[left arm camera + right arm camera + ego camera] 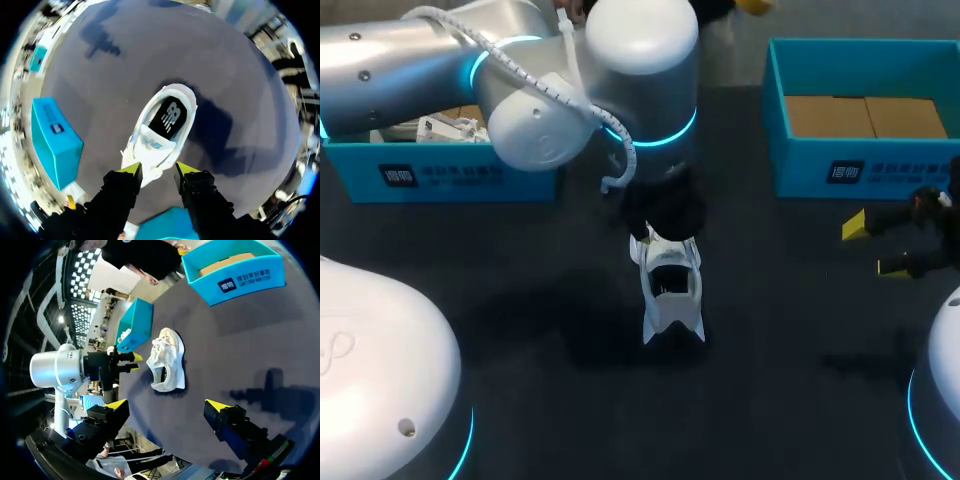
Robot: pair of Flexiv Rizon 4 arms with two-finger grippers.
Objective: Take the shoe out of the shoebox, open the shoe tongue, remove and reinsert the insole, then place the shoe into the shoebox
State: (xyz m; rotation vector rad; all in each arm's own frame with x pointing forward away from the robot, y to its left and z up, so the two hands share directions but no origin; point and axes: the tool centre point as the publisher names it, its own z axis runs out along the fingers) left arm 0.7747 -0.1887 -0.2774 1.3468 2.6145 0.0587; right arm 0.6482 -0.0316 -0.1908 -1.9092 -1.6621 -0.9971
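A white shoe [672,292] lies upright on the dark table's middle, toe pointing away from me. Its black insole [170,117] shows inside the opening. My left gripper [159,170] hangs over the toe end, its yellow tips apart on either side of the laced front, and seems to hold nothing. In the head view the left gripper [665,222] shows as a black body hiding the toe. My right gripper [875,246] stands wide open near the table's right side, well clear of the shoe [167,360]. The right gripper [166,405] has nothing between its fingers.
A blue shoebox [865,170] with a brown cardboard floor stands at the back right. A second blue box [440,178] holding another white shoe stands at the back left, partly under my left arm. Bare table surrounds the shoe.
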